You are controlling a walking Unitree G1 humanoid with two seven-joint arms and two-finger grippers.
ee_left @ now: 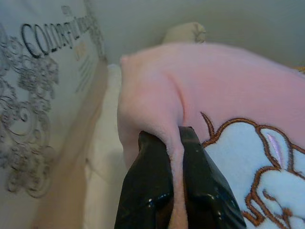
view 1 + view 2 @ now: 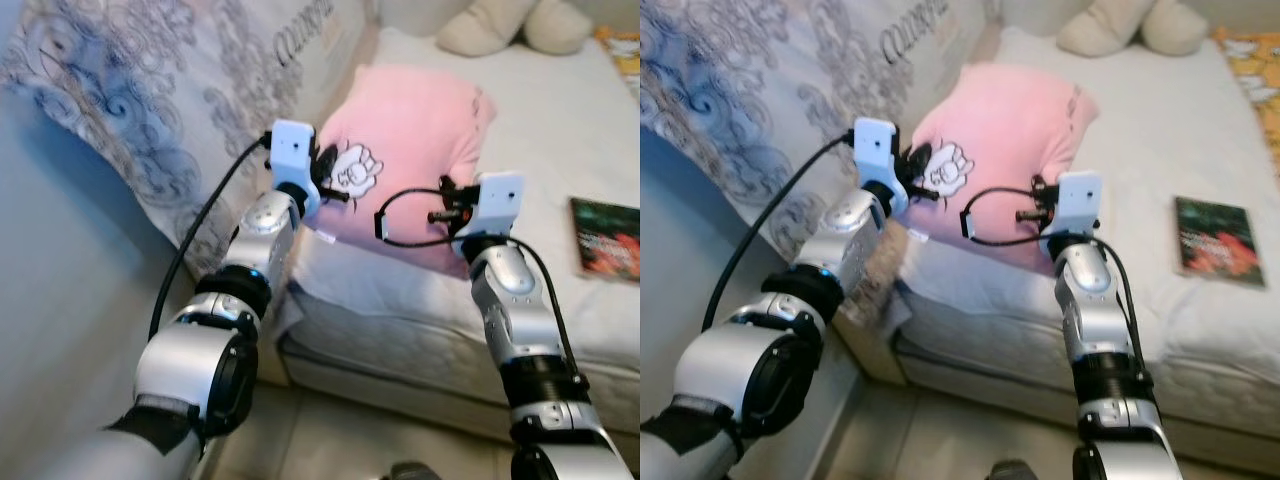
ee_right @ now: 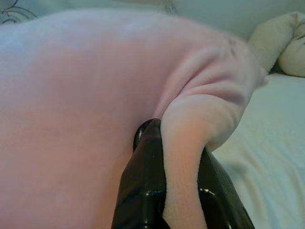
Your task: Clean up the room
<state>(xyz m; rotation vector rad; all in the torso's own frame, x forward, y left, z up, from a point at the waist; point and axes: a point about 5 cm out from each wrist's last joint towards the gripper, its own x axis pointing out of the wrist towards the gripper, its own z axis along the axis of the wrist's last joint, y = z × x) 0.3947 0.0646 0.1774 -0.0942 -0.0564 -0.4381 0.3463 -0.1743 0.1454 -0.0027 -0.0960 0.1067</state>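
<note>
On a pale bed [image 2: 420, 300] in front of the robot, a pink pillow [image 2: 420, 130] with a white cartoon patch stands propped up between both arms. In the left eye view, the left gripper [image 2: 335, 190] meets the pillow's near left edge and the right gripper [image 2: 445, 212] meets its near right edge. A dark book [image 2: 605, 238] lies on the bed well to the right, and a cream stuffed toy [image 2: 500, 25] rests at the far end. A patterned grey blanket [image 2: 150, 110] hangs along the left.

The right eye view shows the same scene, with the book [image 2: 1212, 240] lying flat and untouched.

In the left wrist view, two black fingers [image 1: 152, 191] are pinched closed on a fold of the pink fabric beside the cartoon patch.

In the right wrist view, the other fingers [image 3: 143, 191] are likewise clamped on a pink fold, with the stuffed toy [image 3: 281, 43] beyond.

The tidying appears to be at an early stage: the pillow is gripped but not yet put in its place, and the book probably awaits clearing.
</note>
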